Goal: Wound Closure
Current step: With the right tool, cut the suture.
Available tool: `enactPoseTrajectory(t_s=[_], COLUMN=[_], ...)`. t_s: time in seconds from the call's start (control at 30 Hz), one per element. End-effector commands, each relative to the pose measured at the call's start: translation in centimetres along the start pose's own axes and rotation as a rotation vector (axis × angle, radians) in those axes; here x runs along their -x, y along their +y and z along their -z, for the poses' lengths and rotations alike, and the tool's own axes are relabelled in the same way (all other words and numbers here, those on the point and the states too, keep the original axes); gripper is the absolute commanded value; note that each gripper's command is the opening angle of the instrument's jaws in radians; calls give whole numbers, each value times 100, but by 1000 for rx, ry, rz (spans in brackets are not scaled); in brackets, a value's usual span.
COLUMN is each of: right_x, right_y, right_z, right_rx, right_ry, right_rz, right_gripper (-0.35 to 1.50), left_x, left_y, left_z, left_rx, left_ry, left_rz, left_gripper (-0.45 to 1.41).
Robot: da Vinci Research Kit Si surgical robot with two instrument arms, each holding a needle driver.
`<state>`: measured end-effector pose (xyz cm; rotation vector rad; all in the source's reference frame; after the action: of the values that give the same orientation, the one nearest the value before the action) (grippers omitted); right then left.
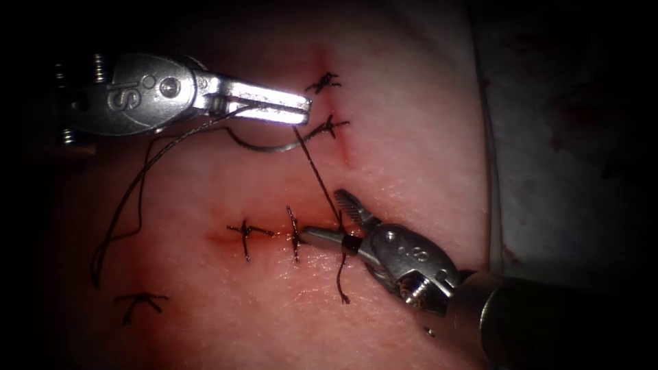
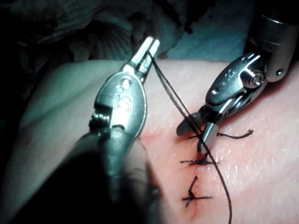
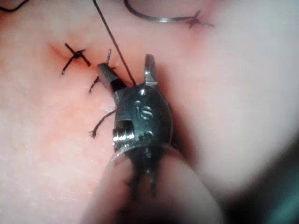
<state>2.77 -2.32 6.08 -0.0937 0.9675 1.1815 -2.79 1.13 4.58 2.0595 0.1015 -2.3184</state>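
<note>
**Left tool clamped on the thread, right tool's jaws apart at the newest stitch**

The left end effector [image 1: 301,109] lies over the far-left part of the tissue [image 1: 411,123], its jaws pressed together on the thread [image 1: 317,171]. From those jaws the thread runs taut, down and to the right, to the cut [image 1: 274,233], reaching it between the jaws of the right tool. In the left wrist view the same closed jaws [image 2: 150,50] pinch the dark strand, which slants past the other tool.

The right end effector [image 1: 329,219] comes in from the near right, its jaws standing apart around the taut thread where it meets the tissue; it holds nothing. One jaw points far, the other lies along the cut toward the left. The right wrist view shows these open jaws [image 3: 126,70] with the strand passing between them.

The needle [image 1: 264,146] lies free on the tissue, just near of the left tool's jaws, its curve resting flat and not in the tissue; one end reaches toward a knotted stitch [image 1: 329,127].

Slack thread loops across the left side of the tissue. Two finished stitches [image 1: 245,233] cross the cut to the left of the right tool, and a short cut tail [image 1: 343,284] hangs near of it.
</note>
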Motion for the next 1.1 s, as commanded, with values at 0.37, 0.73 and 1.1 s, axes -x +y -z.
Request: enactPoseTrajectory(t_s=[0.37, 0.73, 1.1], right_x=[-4, -13, -20], right_y=[-16, -21, -11], right_z=[-25, -35, -17], right_rx=[-2, -6, -48], right_ry=[-7, 8, 25], right_rz=[102, 115, 171], right_gripper=[138, 130, 121], left_x=[4, -4, -16], left_y=[-1, 6, 25], left_z=[-6, -9, 1], left_rx=[-2, 4, 21], left_ry=[3, 6, 12], left_rz=[-7, -12, -27], left_gripper=[-45, -45, -45])
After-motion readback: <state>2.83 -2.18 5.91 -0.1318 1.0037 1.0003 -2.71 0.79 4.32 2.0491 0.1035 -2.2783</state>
